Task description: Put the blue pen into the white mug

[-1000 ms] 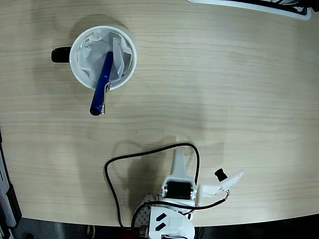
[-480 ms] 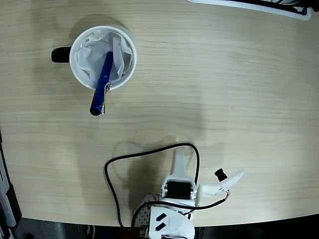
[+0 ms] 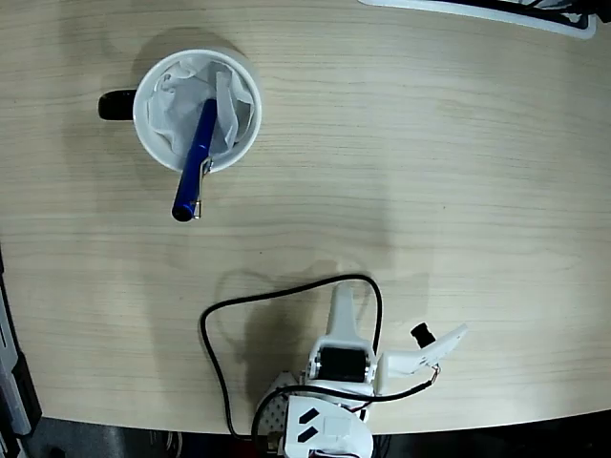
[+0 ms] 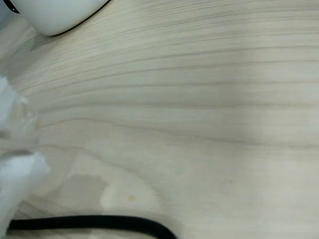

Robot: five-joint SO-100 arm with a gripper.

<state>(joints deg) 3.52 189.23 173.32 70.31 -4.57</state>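
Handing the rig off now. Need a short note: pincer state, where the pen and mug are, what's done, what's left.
Pincer: folded back near the arm's base at the bottom of the fixed view, empty, well away from the mug; open or shut can't be told.
Blue pen: stands tilted in the white mug at top left, leaning on the lower rim, clip end sticking out over the table.
Done: pen is in the mug.
Left: nothing obvious; perhaps confirm the pen sits stable.
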